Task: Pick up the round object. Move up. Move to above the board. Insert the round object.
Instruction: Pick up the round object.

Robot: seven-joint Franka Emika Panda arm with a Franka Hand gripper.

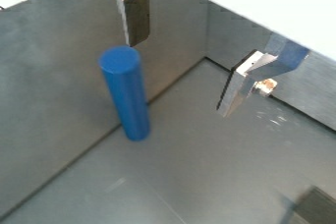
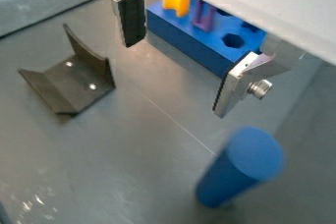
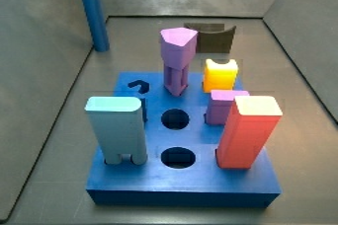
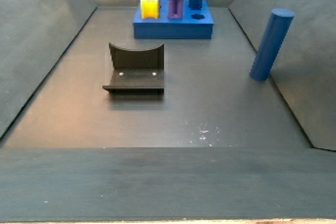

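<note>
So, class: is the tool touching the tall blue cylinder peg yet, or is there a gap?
Apart. In a wrist view the tool is open, and bare floor shows between its fingers and the blue cylinder peg, which stands alone beside the wall.

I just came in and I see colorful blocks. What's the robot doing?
The robot's gripper is open and hangs above the floor, holding nothing. It is near a tall blue peg that stands upright by the wall, not yet picked up. The blue board already holds other blocks and still has empty round holes. A dark fixture sits on the floor.
</note>
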